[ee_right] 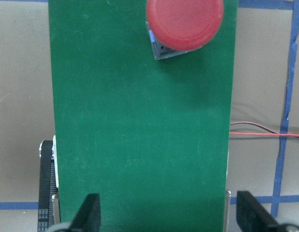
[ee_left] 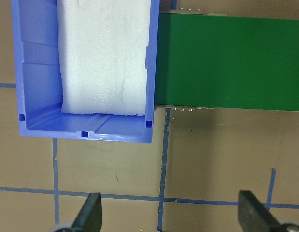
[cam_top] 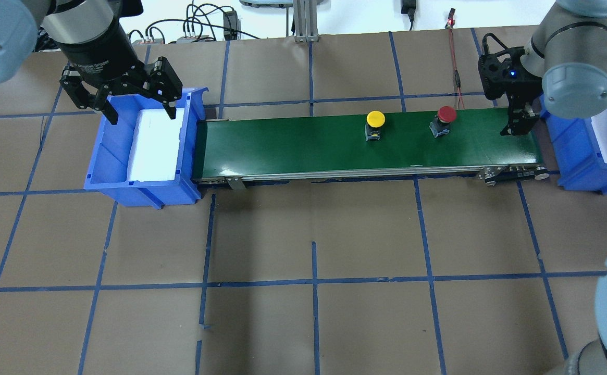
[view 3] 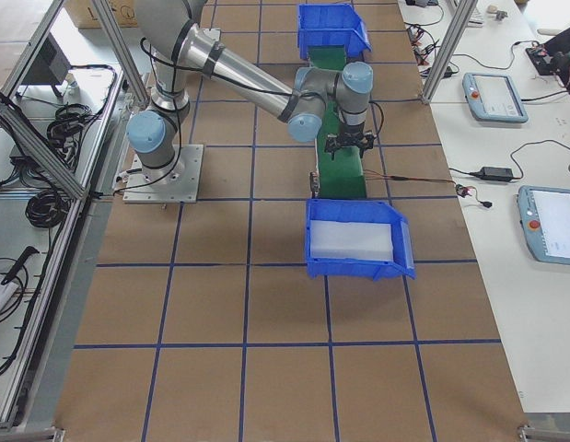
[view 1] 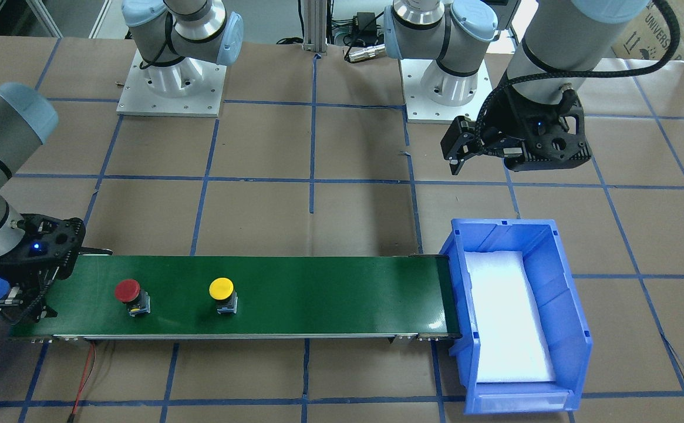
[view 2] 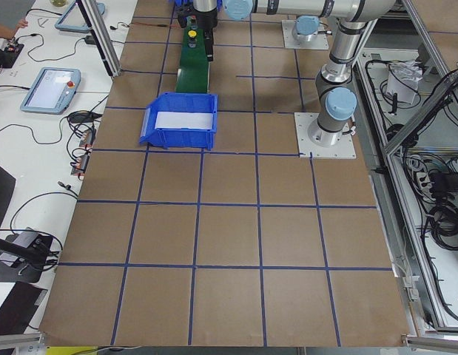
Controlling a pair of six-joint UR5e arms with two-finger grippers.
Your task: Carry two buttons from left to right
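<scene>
Two buttons stand upright on the green conveyor belt (cam_top: 308,146). The red-capped button (cam_top: 446,114) is nearer the belt's right end, and the yellow-capped one (cam_top: 375,119) is nearer the middle. My right gripper (cam_top: 512,129) hangs open over the belt's right end, a short way from the red button (ee_right: 184,21), and is empty (ee_right: 168,217). My left gripper (cam_top: 140,109) is open and empty, hovering high by the near side of the blue bin (cam_top: 105,166) at the belt's left end. In the front view the red (view 1: 127,291) and yellow (view 1: 222,288) buttons show clearly.
The left bin (view 1: 570,329) holds a white foam pad (ee_left: 106,58). A second blue bin (cam_top: 579,161) with foam stands past the belt's right end. A red and black wire (cam_top: 457,67) runs behind the belt. Brown table with blue tape grid (cam_top: 313,276).
</scene>
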